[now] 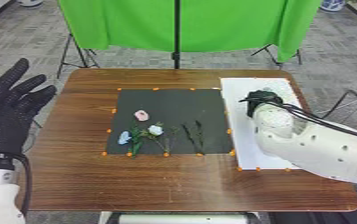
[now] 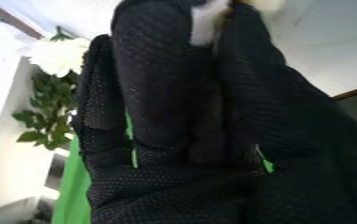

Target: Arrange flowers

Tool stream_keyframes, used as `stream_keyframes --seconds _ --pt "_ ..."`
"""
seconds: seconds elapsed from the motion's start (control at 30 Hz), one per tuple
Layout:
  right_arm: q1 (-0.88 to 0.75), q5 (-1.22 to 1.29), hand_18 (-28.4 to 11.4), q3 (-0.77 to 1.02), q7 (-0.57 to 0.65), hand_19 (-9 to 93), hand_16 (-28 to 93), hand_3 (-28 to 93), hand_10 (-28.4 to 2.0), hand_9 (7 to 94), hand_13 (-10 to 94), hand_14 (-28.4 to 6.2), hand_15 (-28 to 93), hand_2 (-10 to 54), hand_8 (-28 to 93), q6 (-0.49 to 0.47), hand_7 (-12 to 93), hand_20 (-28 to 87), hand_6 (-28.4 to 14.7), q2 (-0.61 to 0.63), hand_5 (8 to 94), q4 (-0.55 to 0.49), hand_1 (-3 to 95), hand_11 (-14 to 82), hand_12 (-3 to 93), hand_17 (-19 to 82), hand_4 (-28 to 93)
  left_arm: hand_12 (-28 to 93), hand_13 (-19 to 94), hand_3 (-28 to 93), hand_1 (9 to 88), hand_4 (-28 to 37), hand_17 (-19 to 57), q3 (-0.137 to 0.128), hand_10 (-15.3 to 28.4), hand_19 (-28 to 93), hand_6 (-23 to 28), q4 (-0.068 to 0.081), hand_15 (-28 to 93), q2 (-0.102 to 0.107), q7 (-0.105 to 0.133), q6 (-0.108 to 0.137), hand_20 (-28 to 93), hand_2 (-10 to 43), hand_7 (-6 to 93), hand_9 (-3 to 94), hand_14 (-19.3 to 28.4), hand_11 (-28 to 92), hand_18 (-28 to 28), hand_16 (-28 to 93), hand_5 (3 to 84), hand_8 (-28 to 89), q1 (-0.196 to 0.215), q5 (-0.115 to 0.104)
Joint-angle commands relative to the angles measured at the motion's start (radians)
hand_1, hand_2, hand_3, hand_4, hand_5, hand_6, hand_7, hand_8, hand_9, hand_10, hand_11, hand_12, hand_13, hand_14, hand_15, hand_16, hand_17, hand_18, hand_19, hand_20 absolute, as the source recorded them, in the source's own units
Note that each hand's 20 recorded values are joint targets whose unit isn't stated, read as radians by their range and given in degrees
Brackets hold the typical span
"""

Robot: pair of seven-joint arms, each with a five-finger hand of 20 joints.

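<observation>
The brown tabletop (image 1: pixel 174 180) is seen from above, and on it the dark mat (image 1: pixel 157 100) is set towards the far edge, with a wide strip of wood left between it and the near edge. Another strip is left along the left edge. Orange markers (image 1: pixel 166 154) are dotted around the mat's rim.

On the mat, the pink flower (image 1: pixel 142 115) is placed left of the middle. Closer to the near side, the blue flower (image 1: pixel 125 137) is laid by the mat's left side, and the white flower (image 1: pixel 155 130) is laid just to its right, with green leaves and stems about them. Farther right, dark stems (image 1: pixel 195 137) are stretched towards the near side. Above the pink flower, the mat's far part offers a broad dark stretch.

Beside the mat's right side, the white sheet (image 1: pixel 250 155) is laid lengthwise, its far end brought close to the tabletop's far right corner. Over its far part the right hand (image 1: pixel 261 97) is held; its fingers are closing. In the right wrist view, a white bloom (image 2: pixel 59 55) is seen near that hand, with green leaves (image 2: pixel 46 107) beside it.

The left hand (image 1: pixel 6 112) is held out past the left edge, released, its fingers spread. Beyond the far edge, green cloth (image 1: pixel 192 25) is hung.
</observation>
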Motion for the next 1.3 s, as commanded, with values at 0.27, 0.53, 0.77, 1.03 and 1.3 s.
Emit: stream_keyframes --seconds 0.27,0.53,0.77,1.03,1.3 --pt "0.017 -0.077 -19.4 -0.019 -0.025 89 27 69 -4.4 93.7 89 -0.2 51 -9.5 6 0.177 44 13 0.8 0.024 77.2 -0.007 61.3 15.0 33.5 41 -28 12 24 77 20.1 -28.3 -8.3 -0.013 18.4 58 7.2 -0.009 54 -0.001 0.016 0.003 12 7.6 10.9 29.3 27.4 25 23.9 -10 32.1 -8 0.036 0.0" --pt "0.098 -0.124 -19.7 -0.023 -0.065 89 27 72 -4.7 93.7 90 -0.4 52 -9.5 7 0.281 43 14 0.4 -0.022 78.0 -0.103 60.8 16.3 33.6 41 -28 12 24 77 20.1 -28.3 -8.3 -0.033 18.5 58 7.1 -0.024 54 0.003 0.017 0.004 12 7.6 11.1 29.3 27.3 25 23.9 -10 32.1 -8 0.048 0.01" --pt "0.145 -0.077 -20.0 -0.035 -0.128 89 26 72 -4.7 93.7 90 -0.5 53 -9.5 7 0.311 43 15 0.0 -0.149 78.4 -0.16 60.7 16.9 33.2 41 -28 12 24 76 20.1 -28.3 -8.4 -0.029 18.4 58 7.1 -0.022 54 0.001 0.02 0.017 12 7.6 10.9 29.3 27.4 25 23.9 -10 32.1 -8 0.045 0.001" --pt "0.133 -0.035 -19.7 -0.065 -0.16 89 26 72 -4.5 93.7 90 -0.6 54 -9.5 8 0.302 42 15 0.0 -0.323 78.3 -0.103 60.6 16.9 33.2 41 -28 12 24 76 20.0 -28.3 -8.4 -0.014 18.4 58 7.1 -0.015 54 0.013 0.027 0.013 12 7.6 10.7 29.3 27.3 25 23.9 -10 32.1 -8 0.027 0.001" --pt "0.072 -0.011 -19.6 -0.07 -0.136 89 24 72 -3.9 93.7 90 -0.7 54 -9.5 7 0.278 43 16 0.2 -0.381 77.9 -0.052 60.3 16.6 33.1 41 -28 12 24 77 19.9 -28.3 -8.4 -0.002 18.4 58 7.1 -0.003 54 0.028 0.016 0.004 12 7.5 10.8 29.3 27.3 25 24.0 -10 32.0 -8 -0.007 0.002"
